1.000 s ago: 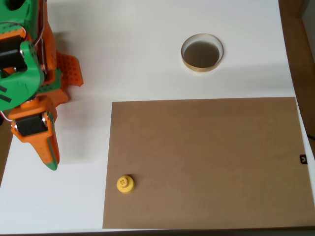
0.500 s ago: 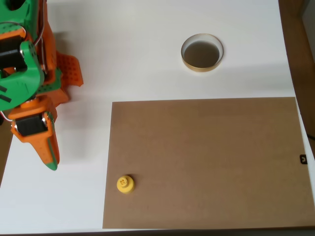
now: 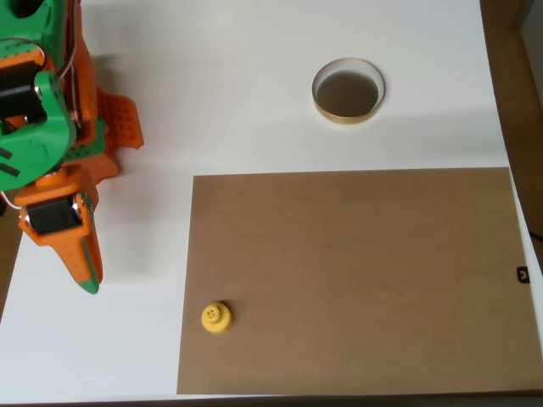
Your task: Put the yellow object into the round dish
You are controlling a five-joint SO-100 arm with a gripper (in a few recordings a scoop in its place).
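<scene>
The yellow object (image 3: 216,317) is a small round piece with a knob on top; it stands near the lower left corner of a brown board (image 3: 356,280). On the white table beyond the board's far edge sits the round dish (image 3: 348,91), with a pale tan rim and a dark, empty inside. My gripper (image 3: 87,284), orange with a green tip, hangs at the left over the white table, well to the left of the yellow object. Its fingers come together to one point, shut, with nothing between them.
The orange and green arm body (image 3: 42,110) takes up the upper left corner. The white table (image 3: 237,102) ends at the right, where a brown floor strip (image 3: 522,102) shows. A small black mark (image 3: 523,274) sits at the board's right edge.
</scene>
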